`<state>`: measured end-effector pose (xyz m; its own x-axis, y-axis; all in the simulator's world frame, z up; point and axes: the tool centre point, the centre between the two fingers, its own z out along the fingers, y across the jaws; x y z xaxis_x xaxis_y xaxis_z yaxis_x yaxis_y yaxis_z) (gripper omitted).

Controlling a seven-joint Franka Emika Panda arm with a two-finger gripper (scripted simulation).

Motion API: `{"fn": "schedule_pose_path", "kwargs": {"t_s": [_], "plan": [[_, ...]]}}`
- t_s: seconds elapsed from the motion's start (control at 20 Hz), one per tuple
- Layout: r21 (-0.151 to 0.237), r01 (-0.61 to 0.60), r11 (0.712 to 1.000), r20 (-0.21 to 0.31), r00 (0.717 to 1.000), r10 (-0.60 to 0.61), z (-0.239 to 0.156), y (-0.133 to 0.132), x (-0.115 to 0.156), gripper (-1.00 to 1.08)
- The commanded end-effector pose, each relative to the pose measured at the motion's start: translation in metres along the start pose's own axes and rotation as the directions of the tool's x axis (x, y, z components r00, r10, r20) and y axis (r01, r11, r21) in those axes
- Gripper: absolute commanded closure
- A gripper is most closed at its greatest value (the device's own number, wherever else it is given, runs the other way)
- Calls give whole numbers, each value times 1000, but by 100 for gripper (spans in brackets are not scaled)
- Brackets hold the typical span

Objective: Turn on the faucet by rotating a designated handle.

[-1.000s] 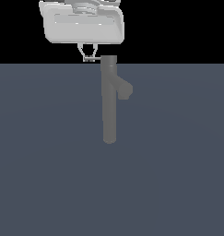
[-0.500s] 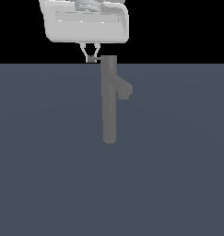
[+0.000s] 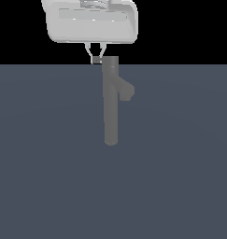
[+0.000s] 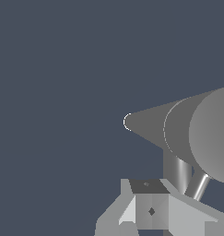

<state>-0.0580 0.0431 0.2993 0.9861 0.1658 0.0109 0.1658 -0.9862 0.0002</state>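
The faucet (image 3: 110, 105) is a tall grey column with a stubby spout (image 3: 126, 91) on the exterior view's right. At its top, the handle (image 3: 98, 60) sticks out a short way toward the exterior view's left. My white gripper (image 3: 96, 59) hangs above and left of the column. Its fingers look shut, with the tips right at the handle's end. In the wrist view the faucet (image 4: 178, 126) tapers away from its cap. The thin silver handle (image 4: 199, 185) slants down to my fingers (image 4: 151, 211), beside a thicker shiny stub (image 4: 178, 173).
A flat dark grey-blue floor (image 3: 49, 163) surrounds the faucet, under a black background. Nothing else stands in view.
My gripper has drifted toward the exterior view's right, bringing its fingertips up to the faucet's top and the handle. The handle has turned, its end no longer reaching as far left; the rest of the faucet looks the same.
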Motion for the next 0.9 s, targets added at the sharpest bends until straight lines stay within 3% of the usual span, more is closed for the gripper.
{"fn": "schedule_pose_path", "kwargs": {"t_s": [0.0,0.3,0.35,0.4,0.85], "plan": [[0,-9,1000,4,1000,9,0,15,-7,108],[0,-16,1000,11,1000,16,-2,48,-22,108],[0,-16,1000,11,1000,16,-2,48,-22,108],[1,27,1000,2,1000,-27,0,22,-11,108],[0,-7,1000,9,1000,7,-1,77,-2,108]]}}
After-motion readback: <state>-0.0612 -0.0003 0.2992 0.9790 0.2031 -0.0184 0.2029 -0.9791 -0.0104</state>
